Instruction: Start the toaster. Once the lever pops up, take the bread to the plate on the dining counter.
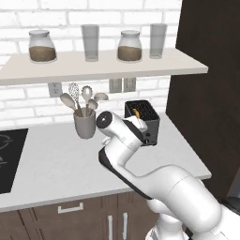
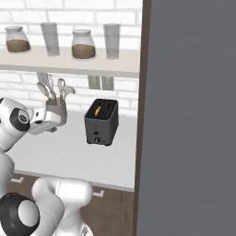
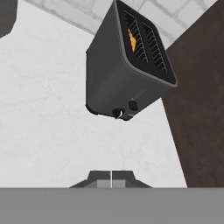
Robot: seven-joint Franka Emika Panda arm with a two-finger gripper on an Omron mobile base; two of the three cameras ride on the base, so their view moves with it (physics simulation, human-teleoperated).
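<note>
The toaster (image 3: 127, 70) stands on the white table (image 1: 56, 164) near the dark side wall (image 1: 206, 93), with the bread (image 3: 131, 38) sunk in one slot and only its orange edge showing. The lever (image 3: 133, 105) sits low on the narrow front face. The gripper (image 3: 111, 178) hovers short of it, jaws pressed together, holding nothing. Judging by this, carrying the bread to the plate is still ahead.
</note>
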